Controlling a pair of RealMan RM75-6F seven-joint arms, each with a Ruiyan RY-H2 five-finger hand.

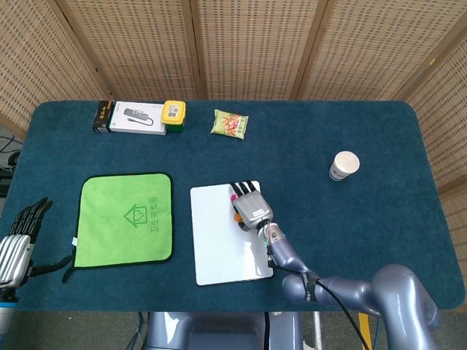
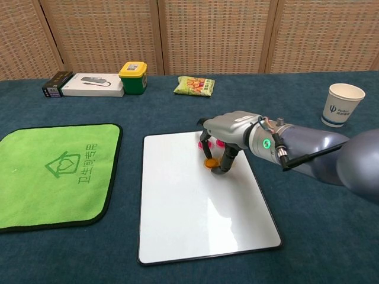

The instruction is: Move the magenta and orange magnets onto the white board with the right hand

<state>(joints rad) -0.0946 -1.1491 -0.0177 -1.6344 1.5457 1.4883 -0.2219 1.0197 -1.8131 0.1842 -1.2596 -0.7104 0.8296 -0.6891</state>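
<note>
The right hand (image 2: 228, 137) arched over the far right part of the white board (image 2: 195, 225), fingertips pinching an orange magnet (image 2: 209, 163) that rested on it. Magenta magnets (image 2: 220, 142) lay just behind. Best practice seemed to be letting go gently, then lifting straight up. The left hand (image 1: 16, 244) hung idle, fingers loosely apart.
</note>
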